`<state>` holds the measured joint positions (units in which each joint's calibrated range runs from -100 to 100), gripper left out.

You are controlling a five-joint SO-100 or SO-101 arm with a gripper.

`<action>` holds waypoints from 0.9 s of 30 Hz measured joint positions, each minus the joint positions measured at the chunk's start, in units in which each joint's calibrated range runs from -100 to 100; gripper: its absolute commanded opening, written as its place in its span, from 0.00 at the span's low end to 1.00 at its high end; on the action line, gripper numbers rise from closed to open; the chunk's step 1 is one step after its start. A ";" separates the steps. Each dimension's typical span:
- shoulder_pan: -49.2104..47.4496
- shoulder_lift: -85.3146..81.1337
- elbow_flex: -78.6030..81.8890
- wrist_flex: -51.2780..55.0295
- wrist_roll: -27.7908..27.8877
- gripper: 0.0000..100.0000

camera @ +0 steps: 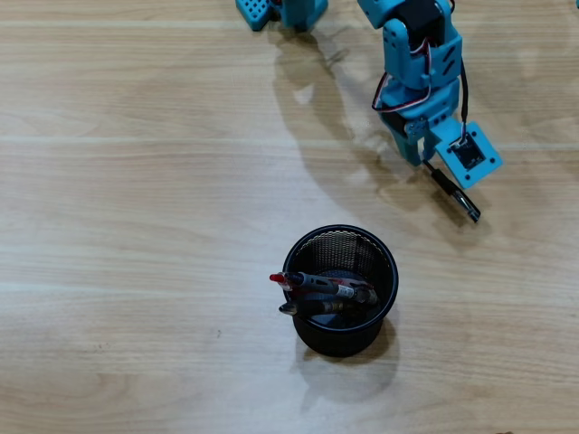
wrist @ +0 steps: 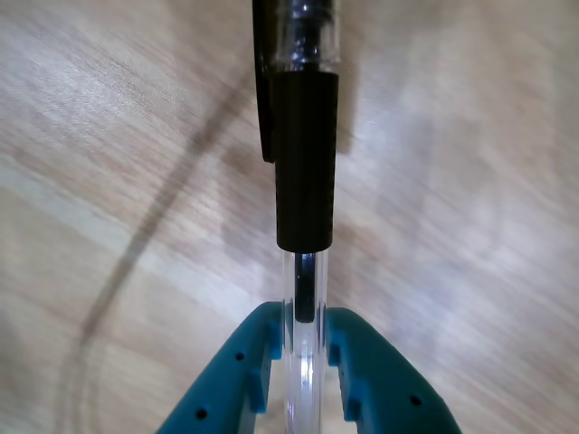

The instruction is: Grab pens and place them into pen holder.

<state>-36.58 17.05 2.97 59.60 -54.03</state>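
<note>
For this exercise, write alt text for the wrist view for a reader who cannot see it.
The blue tool grips a clear pen by its barrel, the black section and clip pointing away from the camera. Behind it lies a blurred wooden table.

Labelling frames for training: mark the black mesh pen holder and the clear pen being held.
Black wire-mesh pen holder (camera: pixel 391 271): overhead view, right rim.
Clear-barrelled pen (wrist: pixel 304 163): wrist view, black cap.

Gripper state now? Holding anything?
Gripper: shut on a clear pen, held above the table, not yet over the holder.
</note>
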 measured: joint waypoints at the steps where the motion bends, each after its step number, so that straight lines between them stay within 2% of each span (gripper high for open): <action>1: 0.81 -1.61 -1.24 2.60 0.00 0.02; 4: 3.43 -7.46 -2.75 10.55 0.00 0.02; 10: 6.50 -18.07 -2.31 17.13 0.05 0.02; 18: 9.92 -33.33 7.99 17.82 0.05 0.02; 27: 13.17 -40.12 12.16 17.73 2.65 0.02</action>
<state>-23.41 -23.07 15.14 77.34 -51.38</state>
